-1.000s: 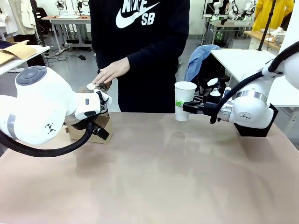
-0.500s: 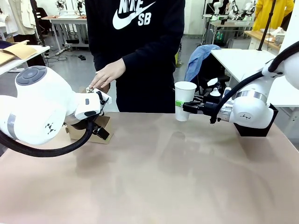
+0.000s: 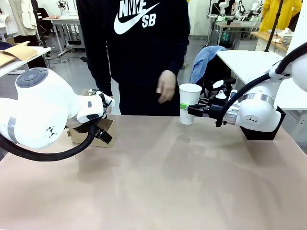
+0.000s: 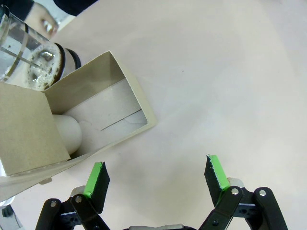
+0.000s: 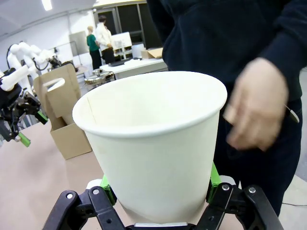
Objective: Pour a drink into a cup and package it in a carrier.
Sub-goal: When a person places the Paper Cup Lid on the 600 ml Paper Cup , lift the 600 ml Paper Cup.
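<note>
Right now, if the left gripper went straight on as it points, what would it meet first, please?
The left gripper would probably meet bare table beside the carrier; depth is unclear.

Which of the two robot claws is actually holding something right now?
The right gripper: its jaws are clamped on the white paper cup, held clear of the table. The left gripper hangs open, empty, beside the cardboard carrier.

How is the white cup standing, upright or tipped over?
Upright. The cup has its open mouth facing up; the right gripper grips its lower half.
</note>
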`<state>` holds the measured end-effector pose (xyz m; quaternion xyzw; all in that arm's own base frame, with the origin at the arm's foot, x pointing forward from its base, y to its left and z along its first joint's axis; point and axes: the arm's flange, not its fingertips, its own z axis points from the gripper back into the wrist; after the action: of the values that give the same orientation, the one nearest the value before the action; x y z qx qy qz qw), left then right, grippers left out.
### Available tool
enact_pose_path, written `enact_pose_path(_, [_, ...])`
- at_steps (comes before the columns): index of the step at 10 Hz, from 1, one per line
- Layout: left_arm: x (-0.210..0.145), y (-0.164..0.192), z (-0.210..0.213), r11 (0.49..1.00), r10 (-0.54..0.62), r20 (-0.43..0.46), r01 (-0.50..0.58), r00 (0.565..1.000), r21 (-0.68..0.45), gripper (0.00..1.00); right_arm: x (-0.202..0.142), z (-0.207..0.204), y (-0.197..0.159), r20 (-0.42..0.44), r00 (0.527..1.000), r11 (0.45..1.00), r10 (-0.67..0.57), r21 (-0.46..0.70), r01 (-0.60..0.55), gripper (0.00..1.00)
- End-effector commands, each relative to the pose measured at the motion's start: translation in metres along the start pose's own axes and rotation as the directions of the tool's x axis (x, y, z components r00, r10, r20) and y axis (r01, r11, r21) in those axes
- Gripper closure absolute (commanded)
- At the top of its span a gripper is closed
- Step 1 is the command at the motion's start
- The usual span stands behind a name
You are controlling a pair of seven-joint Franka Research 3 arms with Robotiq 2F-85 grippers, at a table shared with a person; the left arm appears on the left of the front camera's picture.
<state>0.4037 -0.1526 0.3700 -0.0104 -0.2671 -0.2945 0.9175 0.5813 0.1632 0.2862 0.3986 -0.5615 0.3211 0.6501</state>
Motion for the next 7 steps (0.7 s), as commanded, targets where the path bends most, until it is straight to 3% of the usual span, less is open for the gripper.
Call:
enact_pose_path(1, [-0.0002, 0.0006, 0.0005, 1.0, 0.001, 0.001, -0.001, 1.0, -0.002, 0.0, 0.0042, -0.0002, 0.0043, 0.005, 1.0, 1.0, -0.001, 0.003, 0.001, 0.2])
enact_pose_path(7, [-0.0002, 0.0006, 0.0005, 1.0, 0.001, 0.001, -0.001, 1.0, -0.002, 0.0, 0.0042, -0.0002, 0.0043, 0.005, 1.0, 1.0, -0.001, 0.003, 0.001, 0.2])
